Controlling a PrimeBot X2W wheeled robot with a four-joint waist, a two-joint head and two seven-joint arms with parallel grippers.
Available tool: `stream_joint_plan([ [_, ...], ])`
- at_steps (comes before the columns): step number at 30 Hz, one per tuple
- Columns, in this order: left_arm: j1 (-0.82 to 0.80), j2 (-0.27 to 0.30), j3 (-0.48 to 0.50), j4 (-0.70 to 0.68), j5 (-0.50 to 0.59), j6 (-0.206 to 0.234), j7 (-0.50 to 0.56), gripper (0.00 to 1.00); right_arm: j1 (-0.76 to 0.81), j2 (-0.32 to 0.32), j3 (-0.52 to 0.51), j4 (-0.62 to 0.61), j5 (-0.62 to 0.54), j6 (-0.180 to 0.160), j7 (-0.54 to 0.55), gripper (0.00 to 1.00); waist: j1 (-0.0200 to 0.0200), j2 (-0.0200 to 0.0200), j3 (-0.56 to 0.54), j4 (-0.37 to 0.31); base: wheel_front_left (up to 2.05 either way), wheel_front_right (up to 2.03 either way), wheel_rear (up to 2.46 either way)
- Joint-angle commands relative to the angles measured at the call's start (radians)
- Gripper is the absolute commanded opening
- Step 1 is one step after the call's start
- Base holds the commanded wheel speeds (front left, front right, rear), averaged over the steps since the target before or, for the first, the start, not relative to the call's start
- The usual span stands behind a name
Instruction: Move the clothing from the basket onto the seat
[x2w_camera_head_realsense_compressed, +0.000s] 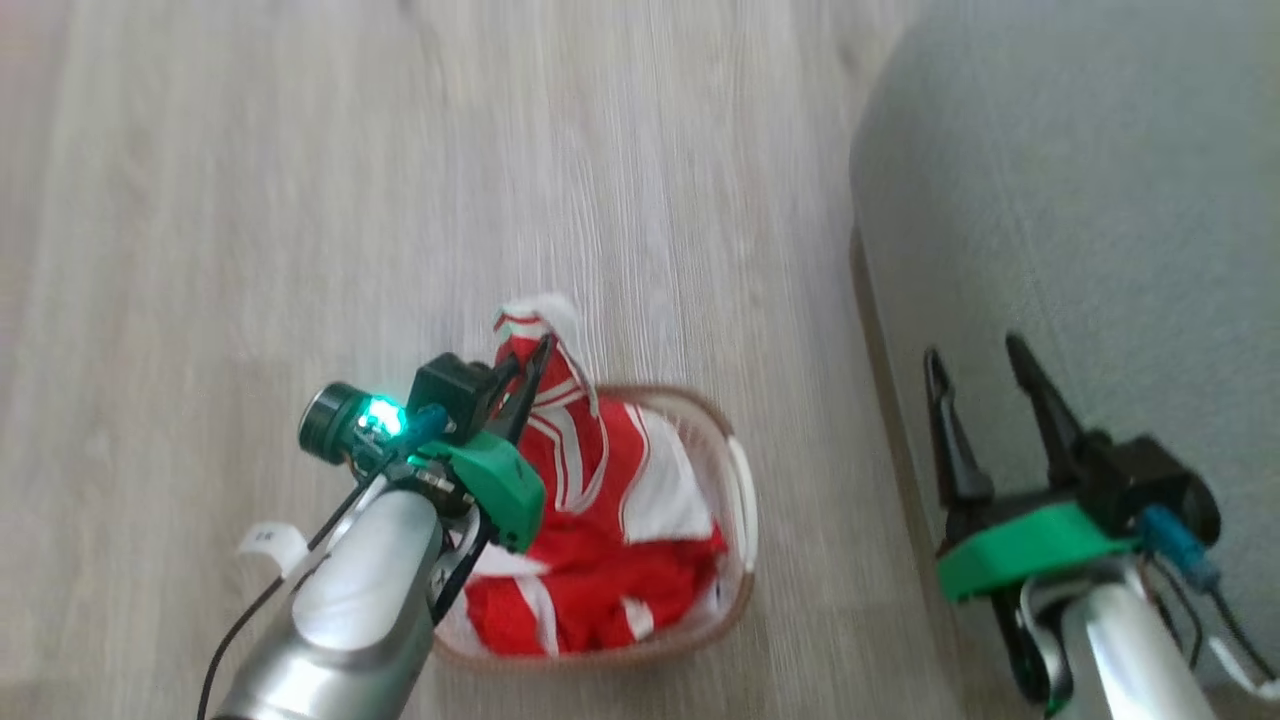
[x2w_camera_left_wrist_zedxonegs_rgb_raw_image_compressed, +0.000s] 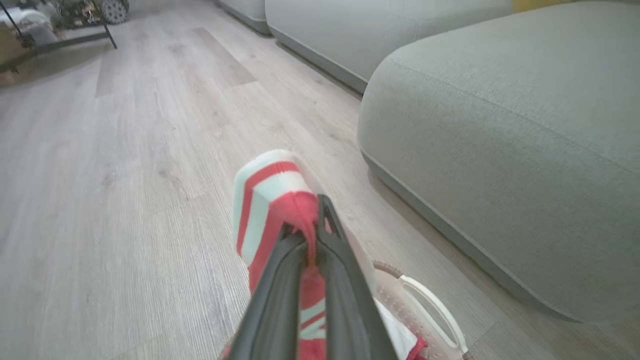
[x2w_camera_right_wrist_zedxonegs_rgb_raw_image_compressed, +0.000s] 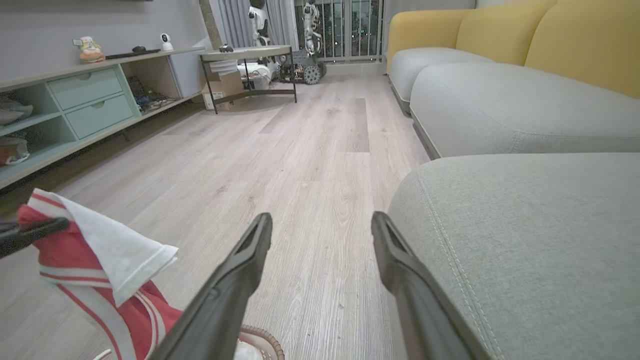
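The left hand (x2w_camera_head_realsense_compressed: 540, 352), slim and dark, is pressed together on a fold of the soft red clothing (x2w_camera_head_realsense_compressed: 600, 470), pinching a white-striped band up above the oval basket (x2w_camera_head_realsense_compressed: 746, 500). The rest lies crumpled inside its perforated cream walls and brown woven rim, on the pale wood-grain floor (x2w_camera_head_realsense_compressed: 300, 200). The right hand (x2w_camera_head_realsense_compressed: 973, 348) is spread wide and empty over the rounded grey-green fabric seat (x2w_camera_head_realsense_compressed: 1100, 200) nearby.

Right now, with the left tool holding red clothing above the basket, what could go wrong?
The left tool pinches a small fold of the soft red, white-striped garment; it might slip out.
Its lower part lies in the oval cream plastic basket with other clothing, so lifting may drag those or tip it.
The open right tool over the grey-green fabric seat could snag it.
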Motion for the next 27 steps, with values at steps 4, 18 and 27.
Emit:
stream_joint_plan([
  [4, -0.017, 0.029, 0.019, -0.060, 0.000, -0.011, -0.013, 0.00, 0.054, -0.005, 0.020, -0.006, -0.005, 0.000, -0.006, 1.00, 0.0001, -0.0001, -0.202, 0.015, 0.00, 0.00, 0.00],
  [18, -0.158, 0.003, -0.032, -0.121, -0.004, -0.035, 0.022, 0.00, 0.108, -0.005, 0.027, 0.020, -0.002, 0.000, -0.006, 1.00, 0.0001, -0.0001, -0.283, 0.028, 0.00, 0.00, 0.00],
  [27, -0.266, -0.017, -0.069, -0.161, -0.024, -0.046, 0.054, 0.00, 0.074, -0.005, 0.096, 0.028, 0.006, 0.000, -0.006, 1.00, 0.0001, -0.0001, -0.312, 0.039, 0.00, 0.00, 0.00],
])
